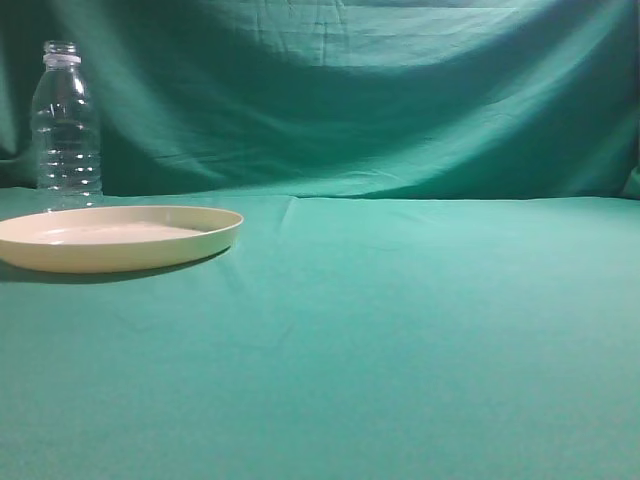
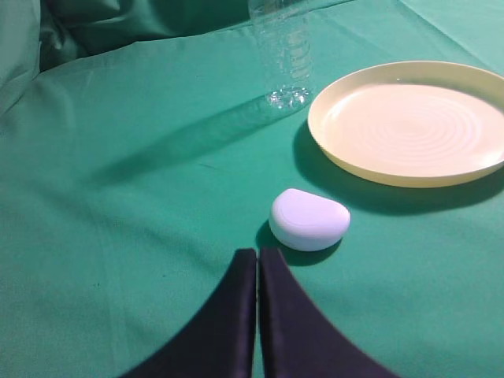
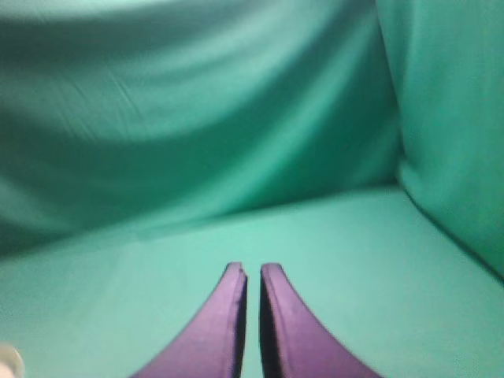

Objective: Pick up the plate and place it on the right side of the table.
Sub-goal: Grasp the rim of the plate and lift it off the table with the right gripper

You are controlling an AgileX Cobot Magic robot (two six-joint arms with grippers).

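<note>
The cream-yellow plate (image 1: 120, 238) lies flat on the left of the teal-green table (image 1: 400, 320). In the left wrist view the plate (image 2: 409, 122) is ahead and to the right of my left gripper (image 2: 257, 253), well apart from it. That gripper's dark fingers are pressed together and hold nothing. My right gripper (image 3: 253, 269) hangs over bare cloth with its fingers nearly touching and nothing between them. Only a bit of the plate's edge shows in the right wrist view. Neither gripper shows in the exterior view.
A clear plastic bottle (image 1: 66, 120) stands upright behind the plate, also in the left wrist view (image 2: 283, 55). A small white rounded object (image 2: 309, 220) lies just ahead of my left fingertips. Green cloth backdrop (image 1: 380, 90) rises behind the table.
</note>
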